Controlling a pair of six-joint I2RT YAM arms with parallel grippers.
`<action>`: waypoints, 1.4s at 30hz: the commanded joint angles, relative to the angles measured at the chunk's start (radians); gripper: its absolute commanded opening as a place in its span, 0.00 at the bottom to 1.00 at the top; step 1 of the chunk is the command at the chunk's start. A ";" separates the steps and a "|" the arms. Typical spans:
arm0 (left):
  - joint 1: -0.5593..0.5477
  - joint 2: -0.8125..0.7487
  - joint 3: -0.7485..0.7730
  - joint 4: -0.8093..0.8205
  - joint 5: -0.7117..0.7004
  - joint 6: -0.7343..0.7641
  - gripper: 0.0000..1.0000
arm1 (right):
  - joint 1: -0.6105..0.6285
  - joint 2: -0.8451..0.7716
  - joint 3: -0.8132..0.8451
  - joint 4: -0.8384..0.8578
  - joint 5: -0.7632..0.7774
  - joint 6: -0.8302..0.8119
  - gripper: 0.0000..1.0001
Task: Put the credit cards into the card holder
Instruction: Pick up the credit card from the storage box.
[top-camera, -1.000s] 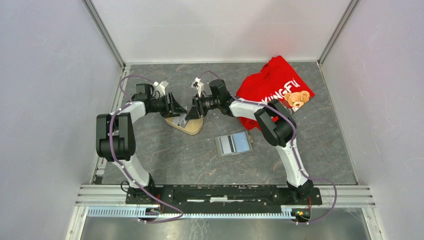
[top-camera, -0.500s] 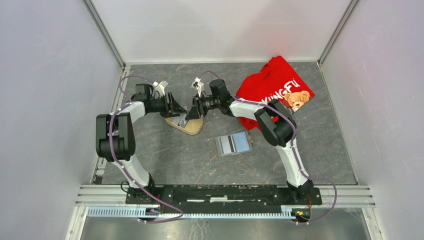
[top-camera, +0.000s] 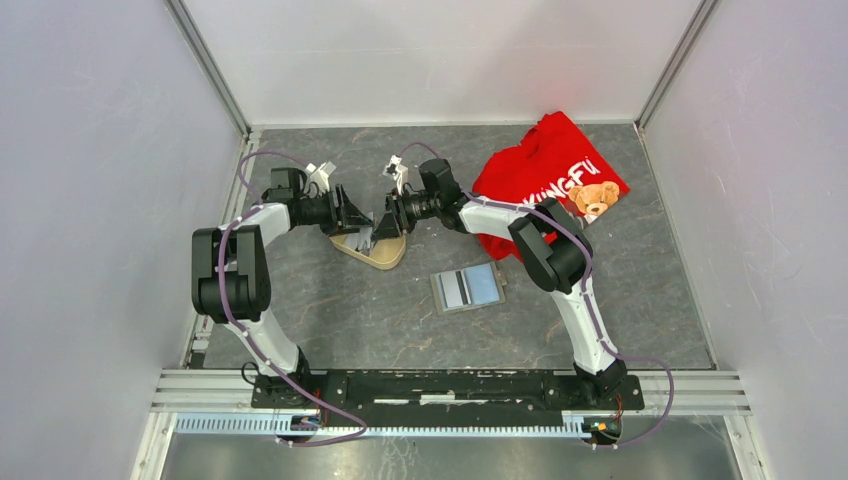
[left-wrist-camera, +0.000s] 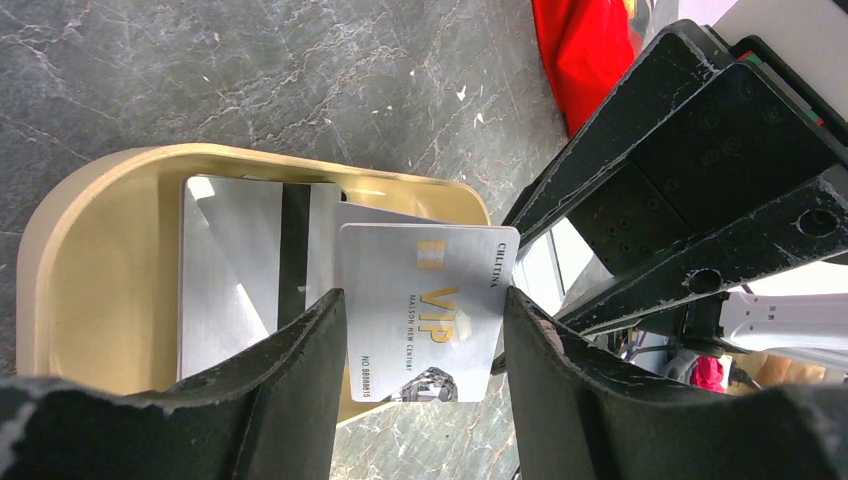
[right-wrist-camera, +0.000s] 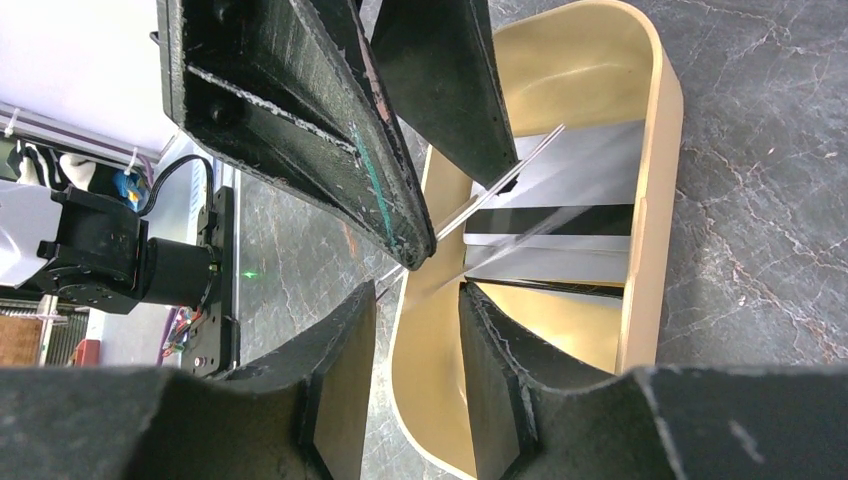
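Stage: extraction of one of the credit cards (left-wrist-camera: 235, 270) from the beige oval tray (left-wrist-camera: 100, 230). Judged early in the task, with one card visible in the card holder (top-camera: 468, 288).

Left gripper (left-wrist-camera: 425, 310): closed on the silver VIP card (left-wrist-camera: 420, 300), one card edge against each finger, card raised and tilted above the tray. Other credit cards: flat on the tray floor, silver with a dark stripe, partly under the lifted card. Count not readable.

Right gripper (right-wrist-camera: 415, 310): jaws parted by a narrow gap, nothing clamped, tips just beside the free end of the lifted card. Card seen edge-on in the right wrist view. Contact between that end and the right fingers: not determinable.

Card holder: flat on the table (top-camera: 330, 300), inner pockets up, nearer the arm bases than the tray, well apart from both grippers. Red shirt (top-camera: 550, 175): far right, away from the work.

Next move, as a judgement:
- Either close the right jaws on the free end for a hand-over, or carry with the left arm alone.
- Hold firm on the thin edges; expect slip or flex.
- Lift above the tray rim before travel.
- Align the card edge with a pocket mouth, then slide in at a shallow angle.
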 joint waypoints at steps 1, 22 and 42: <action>0.004 -0.014 -0.003 0.021 0.060 -0.051 0.58 | -0.004 0.024 0.015 0.019 0.007 -0.013 0.41; 0.012 -0.007 0.000 0.028 0.068 -0.058 0.54 | -0.007 0.038 0.065 -0.042 0.033 -0.055 0.38; 0.005 -0.195 -0.090 0.436 0.249 -0.337 0.45 | -0.076 -0.452 -0.184 -0.334 -0.102 -0.614 0.71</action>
